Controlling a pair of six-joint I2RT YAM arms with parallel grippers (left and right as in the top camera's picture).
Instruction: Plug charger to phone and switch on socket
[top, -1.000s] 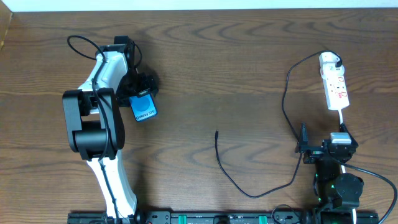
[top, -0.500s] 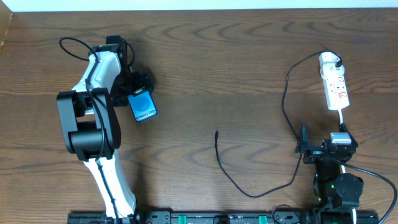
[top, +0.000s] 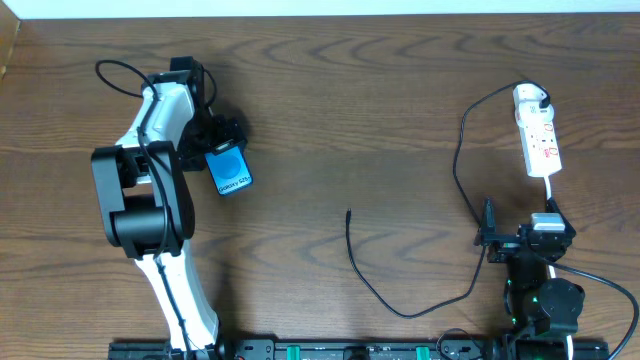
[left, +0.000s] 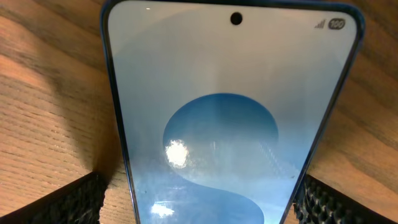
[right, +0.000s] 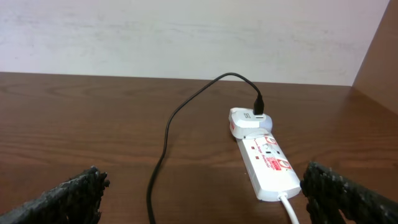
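Phone (top: 231, 172), upper left, lies between spread jaws of the left gripper (left: 199, 202), probably for steadying; right gripper (right: 202, 196) gapes toward power strip (right: 267, 165).

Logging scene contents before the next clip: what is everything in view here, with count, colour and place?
phone: one, cyan-blue screen, left part of the table, between the left gripper's fingers
charger: one, black cable with white adapter, plug tip lying free mid-table, adapter plugged into the socket's far end
socket: one, white strip with red marks, far right of the table
table: one, brown wood
left gripper: one, black, open, a finger on either side of the phone
right gripper: one, black, open, near right edge, facing the socket
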